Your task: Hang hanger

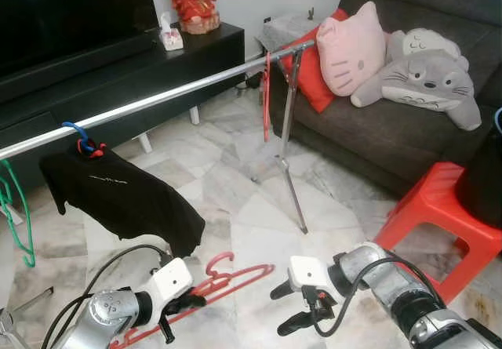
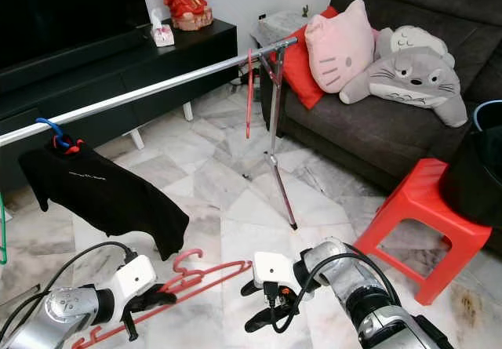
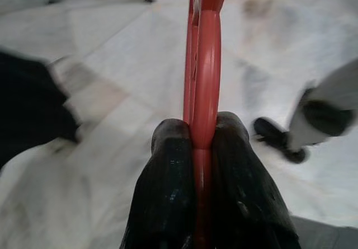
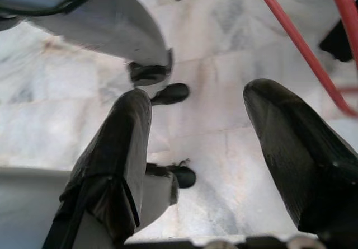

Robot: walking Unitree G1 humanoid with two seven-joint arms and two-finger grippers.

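A red plastic hanger (image 1: 232, 278) is held low over the marble floor, its hook pointing up and toward the rail. My left gripper (image 1: 181, 310) is shut on its upper sloping arm; in the left wrist view both fingertips (image 3: 168, 148) pinch the red bar (image 3: 205, 64). My right gripper (image 1: 285, 308) hovers open just right of the hanger's end, apart from it, and the right wrist view has the red bar (image 4: 302, 47) passing beyond its fingers. A long silver rail (image 1: 180, 90) crosses above, carrying a black shirt (image 1: 118, 196) on a blue hanger.
Another red hanger (image 1: 267, 98) hangs near the rail's far stand (image 1: 292, 153), and a green one (image 1: 17, 216) hangs at the left. A red stool (image 1: 439, 216) stands at the right by a dark sofa (image 1: 376, 129) with cushions. A black TV cabinet (image 1: 118, 74) runs behind the rail.
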